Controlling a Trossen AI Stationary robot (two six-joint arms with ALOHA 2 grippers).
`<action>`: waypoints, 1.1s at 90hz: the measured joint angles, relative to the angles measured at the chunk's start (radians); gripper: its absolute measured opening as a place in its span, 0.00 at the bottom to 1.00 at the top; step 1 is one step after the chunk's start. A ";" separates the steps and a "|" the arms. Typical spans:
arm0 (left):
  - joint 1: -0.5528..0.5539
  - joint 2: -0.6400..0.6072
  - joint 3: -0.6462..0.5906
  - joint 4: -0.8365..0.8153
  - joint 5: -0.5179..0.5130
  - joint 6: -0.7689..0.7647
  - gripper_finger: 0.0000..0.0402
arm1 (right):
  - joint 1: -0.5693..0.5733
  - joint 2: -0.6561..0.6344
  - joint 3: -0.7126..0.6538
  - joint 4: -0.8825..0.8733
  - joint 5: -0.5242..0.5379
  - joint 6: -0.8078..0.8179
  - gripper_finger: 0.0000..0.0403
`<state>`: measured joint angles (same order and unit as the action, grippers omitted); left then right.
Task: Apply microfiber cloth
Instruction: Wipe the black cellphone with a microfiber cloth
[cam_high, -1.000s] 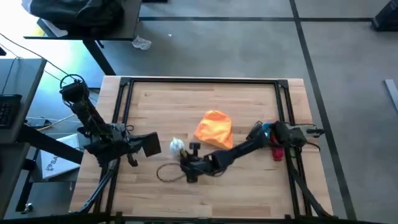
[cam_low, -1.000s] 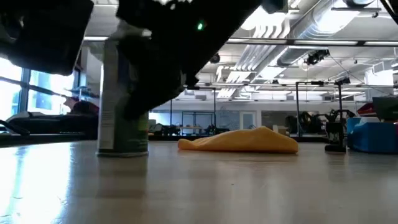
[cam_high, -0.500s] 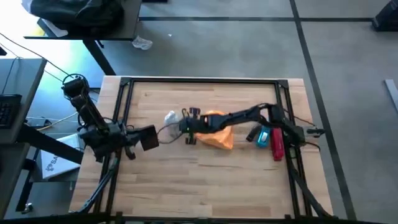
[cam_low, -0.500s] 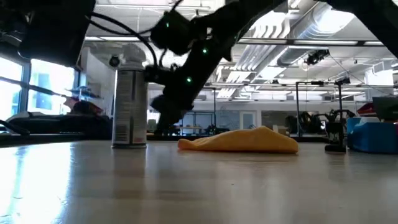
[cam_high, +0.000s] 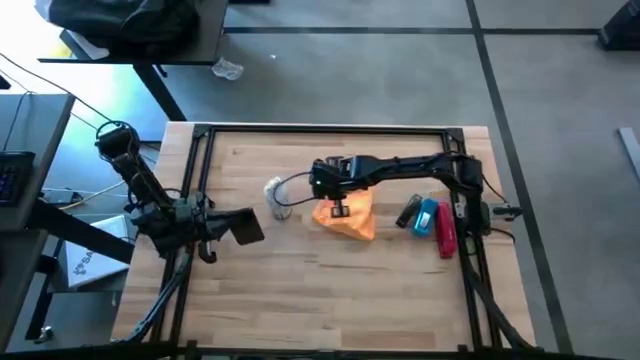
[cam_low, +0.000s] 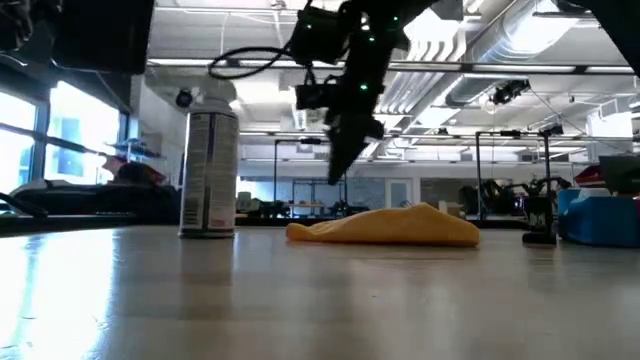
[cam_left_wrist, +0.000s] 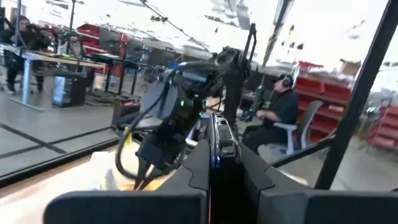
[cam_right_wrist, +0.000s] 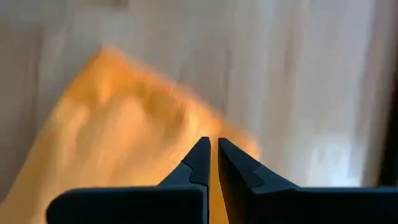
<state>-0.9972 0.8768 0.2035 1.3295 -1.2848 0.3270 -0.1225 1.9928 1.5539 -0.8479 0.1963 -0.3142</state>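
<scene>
Orange microfiber cloth (cam_high: 347, 214) sits crumpled mid-table, long axis running from the far left toward the near right, no real point to it. Right gripper (cam_high: 338, 208) hangs straight above it, fingers pinched nearly together, holding nothing. Left gripper (cam_high: 232, 228) is well off to the left, clamped on a black phone (cam_high: 245, 228).

Beneath the right gripper (cam_right_wrist: 213, 163), the microfiber cloth (cam_right_wrist: 124, 130) is blurred and cut off, while part of it is hidden from above by that gripper.
</scene>
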 joint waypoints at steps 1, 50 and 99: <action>0.004 0.000 0.000 0.000 0.002 -0.004 0.03 | 0.001 -0.009 -0.013 0.002 0.001 0.003 0.00; 0.305 0.035 0.000 -0.020 0.494 -0.313 0.03 | 0.093 -0.453 -0.833 0.925 -0.116 0.381 0.08; 0.523 0.083 0.000 -0.063 0.652 -0.446 0.04 | 0.149 -0.275 -0.807 0.949 0.057 0.611 0.52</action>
<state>-0.4746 0.9600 0.2035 1.2663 -0.6327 -0.1188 0.0269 1.7173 0.7471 0.1011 0.2532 0.2968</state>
